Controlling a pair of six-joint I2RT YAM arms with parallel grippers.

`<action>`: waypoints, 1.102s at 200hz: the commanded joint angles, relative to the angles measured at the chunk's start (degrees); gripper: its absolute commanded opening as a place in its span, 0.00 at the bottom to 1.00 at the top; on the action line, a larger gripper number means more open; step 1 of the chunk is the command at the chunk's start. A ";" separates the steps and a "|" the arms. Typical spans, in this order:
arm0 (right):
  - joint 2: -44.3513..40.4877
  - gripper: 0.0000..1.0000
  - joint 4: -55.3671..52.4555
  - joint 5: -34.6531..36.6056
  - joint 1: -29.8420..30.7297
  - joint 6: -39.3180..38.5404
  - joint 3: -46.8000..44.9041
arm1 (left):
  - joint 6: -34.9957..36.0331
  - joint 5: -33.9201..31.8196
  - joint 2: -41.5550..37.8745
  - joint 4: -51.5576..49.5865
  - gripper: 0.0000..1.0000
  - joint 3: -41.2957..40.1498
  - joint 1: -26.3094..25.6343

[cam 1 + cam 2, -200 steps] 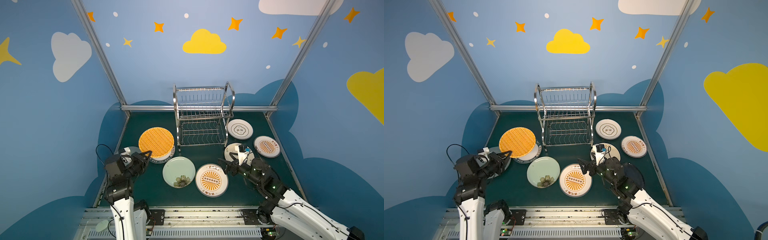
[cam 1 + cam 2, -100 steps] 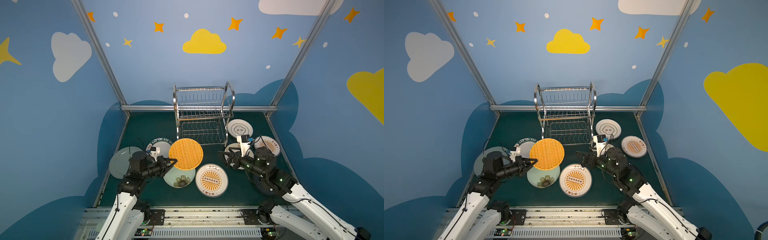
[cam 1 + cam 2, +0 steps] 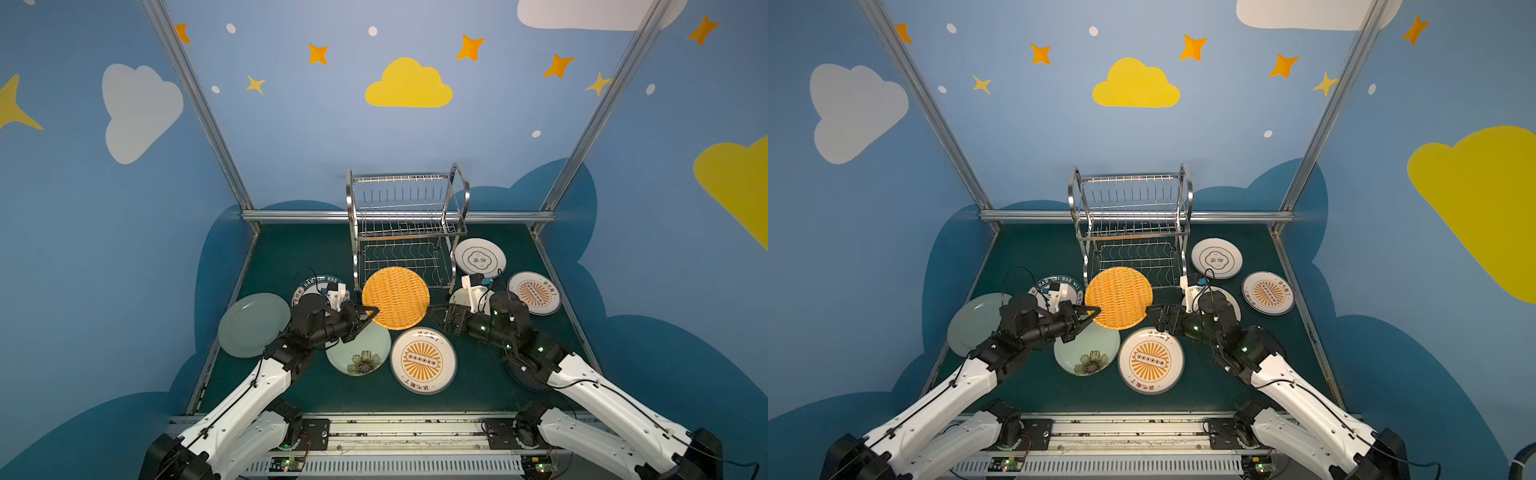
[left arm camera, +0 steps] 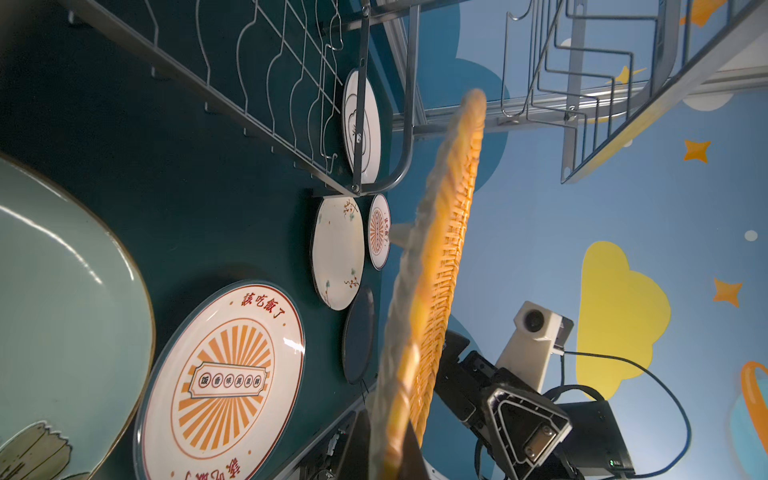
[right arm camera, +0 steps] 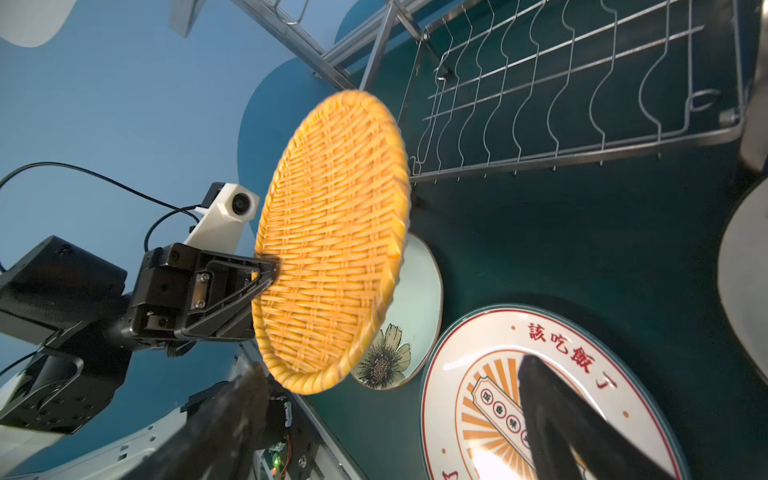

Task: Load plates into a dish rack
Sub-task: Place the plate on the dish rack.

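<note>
Step in hand: By my reading, you are passing the woven orange plate from the left arm to the right, or bracing it with both, before it goes into the dish rack.
Plate position: It is lifted clear of the desk and held roughly level. It sits just in front of the rack's lower tier, above the flower-printed plate and near the sunburst plate.
Left jaws: They are clamped on the plate's rim on the side nearest the left arm. In the right wrist view one finger lies across the woven face.
Right jaws: They are spread wide with nothing between them, just beside the opposite rim. In the right wrist view the plate lies ahead of the fingers, not yet between them, and they hang over the sunburst plate.
Doing it well: Line the open jaws up with the plane of the plate so the rim slides in squarely. Close on the braided edge, not the thin weave. Release the left grip only once the right one is firm.
Watch for: A one-sided hold lets the plate pivot, and the rack's front wire is close behind it.
Rack: No plate stands in either tier in both top views, and the other plates lie flat on the desk.
</note>
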 commanded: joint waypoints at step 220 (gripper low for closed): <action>8.77 0.39 19.96 -1.00 0.93 21.81 -1.65 | -6.51 -7.32 3.80 13.58 0.03 0.17 -4.05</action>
